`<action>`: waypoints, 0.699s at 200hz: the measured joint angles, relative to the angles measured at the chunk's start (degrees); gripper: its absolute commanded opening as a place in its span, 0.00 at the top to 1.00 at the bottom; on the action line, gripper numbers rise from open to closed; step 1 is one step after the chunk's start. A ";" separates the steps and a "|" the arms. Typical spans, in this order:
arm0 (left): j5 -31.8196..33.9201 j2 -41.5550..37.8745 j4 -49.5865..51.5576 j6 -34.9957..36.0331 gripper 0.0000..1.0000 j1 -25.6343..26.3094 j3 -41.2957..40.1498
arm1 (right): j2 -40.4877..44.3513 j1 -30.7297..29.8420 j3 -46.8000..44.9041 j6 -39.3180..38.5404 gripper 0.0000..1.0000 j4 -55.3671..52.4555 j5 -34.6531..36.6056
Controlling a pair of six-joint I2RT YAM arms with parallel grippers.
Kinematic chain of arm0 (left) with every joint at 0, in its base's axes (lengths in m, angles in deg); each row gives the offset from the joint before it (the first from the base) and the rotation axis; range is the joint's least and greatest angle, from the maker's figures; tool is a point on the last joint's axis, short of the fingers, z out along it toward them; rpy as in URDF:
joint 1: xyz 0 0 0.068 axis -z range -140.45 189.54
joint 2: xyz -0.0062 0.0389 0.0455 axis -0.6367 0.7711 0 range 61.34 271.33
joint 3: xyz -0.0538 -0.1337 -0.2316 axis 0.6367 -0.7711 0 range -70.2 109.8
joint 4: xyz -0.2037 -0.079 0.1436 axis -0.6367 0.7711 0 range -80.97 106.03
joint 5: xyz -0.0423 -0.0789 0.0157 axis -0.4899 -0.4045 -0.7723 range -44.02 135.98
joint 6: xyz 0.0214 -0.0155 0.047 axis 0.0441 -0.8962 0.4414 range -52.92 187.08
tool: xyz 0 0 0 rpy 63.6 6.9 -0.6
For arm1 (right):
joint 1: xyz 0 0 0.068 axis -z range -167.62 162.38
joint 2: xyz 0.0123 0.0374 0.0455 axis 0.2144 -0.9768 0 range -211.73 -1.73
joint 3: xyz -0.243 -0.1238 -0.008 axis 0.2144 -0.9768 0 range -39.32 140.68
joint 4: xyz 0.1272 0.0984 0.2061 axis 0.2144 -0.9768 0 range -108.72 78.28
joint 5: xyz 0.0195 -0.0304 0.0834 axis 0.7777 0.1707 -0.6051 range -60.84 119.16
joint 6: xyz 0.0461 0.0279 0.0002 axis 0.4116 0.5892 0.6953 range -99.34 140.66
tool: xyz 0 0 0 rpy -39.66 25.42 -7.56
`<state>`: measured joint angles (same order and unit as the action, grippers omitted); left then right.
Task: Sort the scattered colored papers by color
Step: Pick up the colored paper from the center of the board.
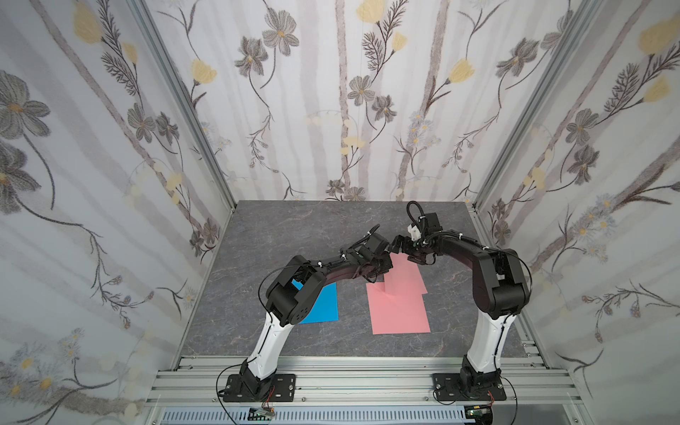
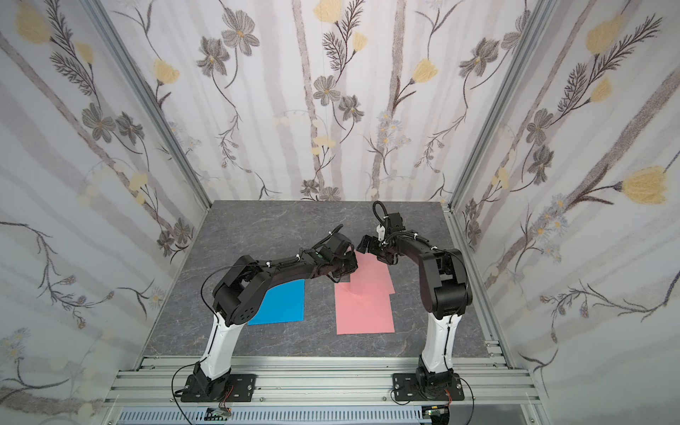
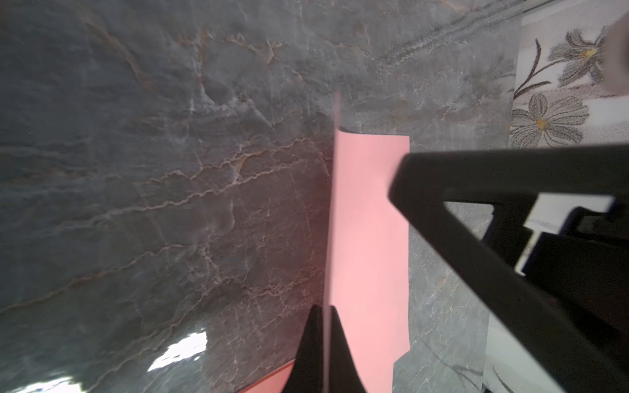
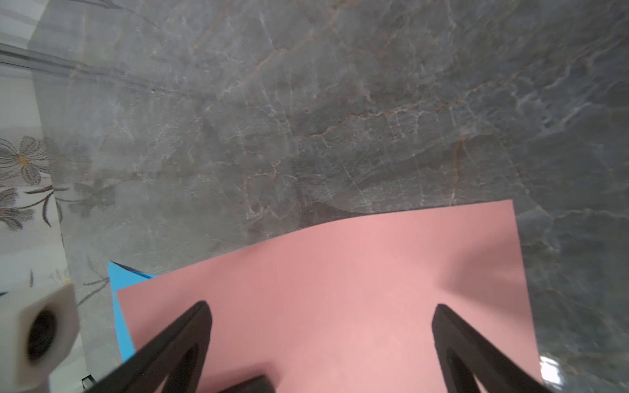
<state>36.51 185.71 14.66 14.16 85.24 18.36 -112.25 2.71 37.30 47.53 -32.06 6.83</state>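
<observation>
Top views: one blue paper (image 1: 319, 303), two pink papers (image 1: 399, 312)

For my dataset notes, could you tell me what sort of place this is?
Probably a robot test enclosure, not a home: aluminium framing holds floral-print walls, and two arms are bolted to a slotted metal rail beside a marble-look tabletop.

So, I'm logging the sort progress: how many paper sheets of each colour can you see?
Blue paper: 1
Salmon pink papers: 2
Total: 3 sheets told apart; stacked sheets could hide more.
</observation>
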 measured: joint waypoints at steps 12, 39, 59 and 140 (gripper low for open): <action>0.31 -0.20 1.38 0.76 1.00 0.00 1.38 | 2.32 -0.02 0.17 -0.68 0.00 -0.31 0.07; 0.57 -2.91 4.09 2.67 1.00 -0.04 3.15 | 7.08 0.00 0.57 -1.62 0.00 -2.10 1.53; 0.66 -6.34 4.96 3.41 1.00 0.02 3.21 | 10.38 0.11 -0.46 -2.14 0.00 -2.97 2.97; -0.83 -22.45 -3.37 -2.95 1.00 3.02 -17.07 | 24.44 0.33 -13.40 -3.10 0.00 -5.73 6.21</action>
<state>35.68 163.26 11.29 11.21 88.25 1.29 -87.81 3.04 23.90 44.43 -37.78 13.04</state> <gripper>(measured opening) 0.049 0.997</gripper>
